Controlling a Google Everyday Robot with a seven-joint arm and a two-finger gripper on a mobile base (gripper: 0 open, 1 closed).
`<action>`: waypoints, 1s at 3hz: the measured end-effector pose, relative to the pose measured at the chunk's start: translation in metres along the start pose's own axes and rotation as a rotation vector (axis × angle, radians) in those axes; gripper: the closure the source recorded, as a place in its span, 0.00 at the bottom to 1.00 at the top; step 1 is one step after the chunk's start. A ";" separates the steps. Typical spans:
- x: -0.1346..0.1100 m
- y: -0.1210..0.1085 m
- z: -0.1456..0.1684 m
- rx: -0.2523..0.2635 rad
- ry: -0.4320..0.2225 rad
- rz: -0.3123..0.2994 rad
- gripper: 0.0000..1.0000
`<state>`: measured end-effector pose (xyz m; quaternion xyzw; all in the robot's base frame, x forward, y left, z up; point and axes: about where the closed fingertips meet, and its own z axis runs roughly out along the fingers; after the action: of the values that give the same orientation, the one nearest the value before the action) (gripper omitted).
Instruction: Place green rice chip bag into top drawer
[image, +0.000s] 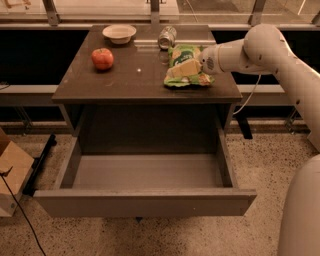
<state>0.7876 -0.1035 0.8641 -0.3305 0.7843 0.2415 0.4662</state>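
Observation:
The green rice chip bag lies on the right part of the table top, light green with a dark logo. My gripper reaches in from the right on the white arm and lies across the bag's front half, right on it. The top drawer is pulled wide open below the table. Its grey inside has nothing in it, and its plain front panel faces me.
A red apple sits on the table's left side. A white bowl and a silver can on its side are at the back. A cardboard box stands on the floor at left.

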 end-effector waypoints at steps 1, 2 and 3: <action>0.015 -0.006 0.007 0.005 0.024 0.037 0.45; 0.016 -0.007 0.007 0.006 0.028 0.043 0.70; 0.012 -0.007 0.006 0.006 0.028 0.043 0.94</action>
<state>0.7914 -0.1076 0.8504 -0.3156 0.7982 0.2447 0.4509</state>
